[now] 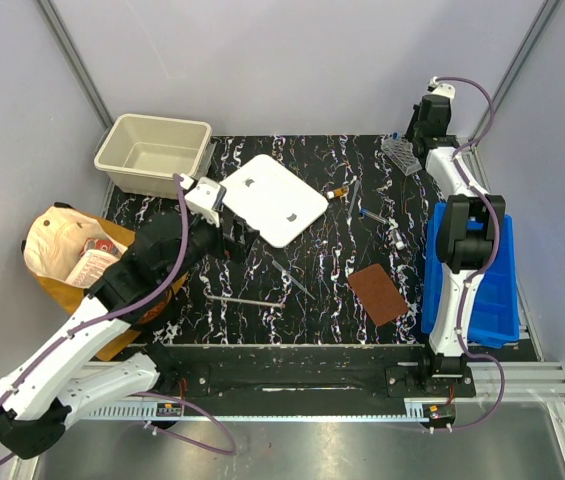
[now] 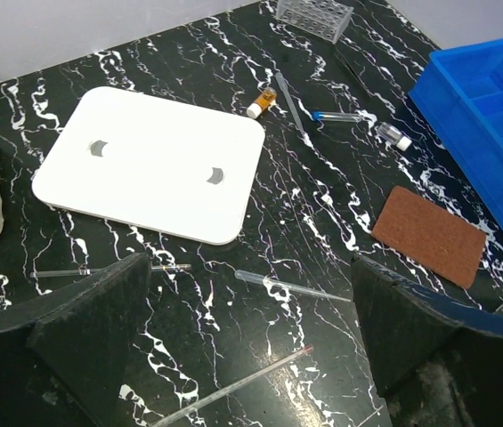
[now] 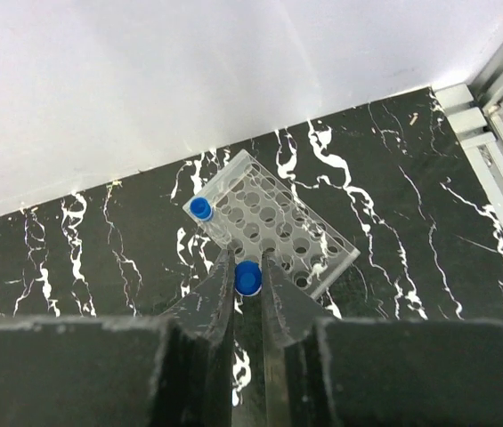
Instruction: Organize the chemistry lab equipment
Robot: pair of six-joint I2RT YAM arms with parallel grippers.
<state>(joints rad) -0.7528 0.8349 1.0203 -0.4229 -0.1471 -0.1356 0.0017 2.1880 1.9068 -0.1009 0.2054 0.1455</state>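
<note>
My right gripper is shut on a blue-capped tube, held at the near edge of the clear tube rack. Another blue-capped tube stands in the rack's corner. In the top view this gripper is at the far right by the rack. My left gripper is open and empty, above a clear pipette and a thin red-tipped rod. A white-capped orange vial, a grey stick, a blue-tipped tube and a white-capped vial lie farther out.
A white board lies at mid table, a beige bin at the far left, a blue compartment bin on the right, and a brown pad beside it. A tan paper bag sits off the left edge.
</note>
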